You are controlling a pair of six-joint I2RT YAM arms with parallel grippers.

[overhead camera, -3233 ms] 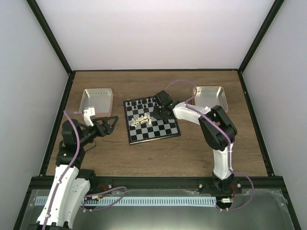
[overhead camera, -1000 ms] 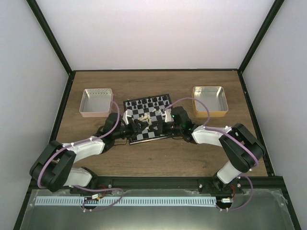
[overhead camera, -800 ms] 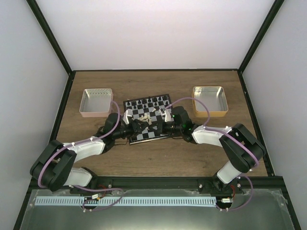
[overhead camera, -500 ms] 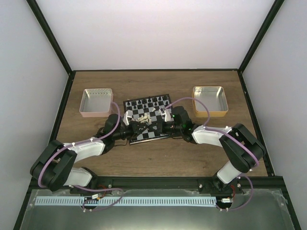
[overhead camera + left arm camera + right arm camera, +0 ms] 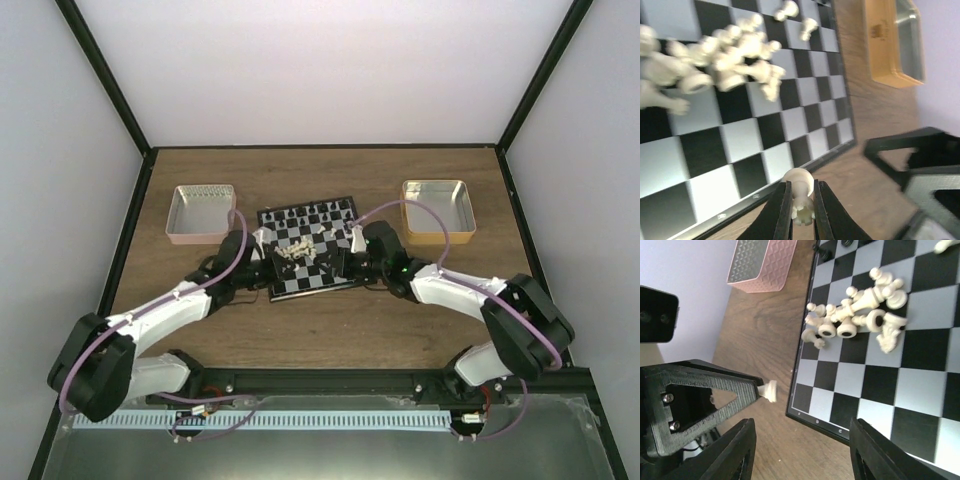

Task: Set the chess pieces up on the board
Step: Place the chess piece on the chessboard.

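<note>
The board [image 5: 330, 268] lies mid-table with a heap of cream-white chess pieces [image 5: 297, 252] toppled on it. My left gripper [image 5: 273, 268] hovers at the board's near-left corner. In the left wrist view my left gripper [image 5: 802, 186] is shut on one white piece [image 5: 799, 181], held just off the board's edge [image 5: 730, 212] above the wood. The right wrist view shows that same piece [image 5: 769, 390] sticking out of the left fingers [image 5: 725, 390]. My right gripper [image 5: 802, 440] stands open over the board's corner [image 5: 810, 415] with nothing between its fingers. The heap [image 5: 860, 315] lies beyond it.
Black chess figures [image 5: 305, 212] line the board's far row. A pink-sided metal tray [image 5: 203, 213] sits at the back left and a gold-sided one [image 5: 438, 210] at the back right. The gold tray [image 5: 895, 45] lies just beyond the board's edge in the left wrist view.
My left jaws have closed on the white piece and my right jaws have opened and let go. Both arms have shifted slightly at the board's near edge.
</note>
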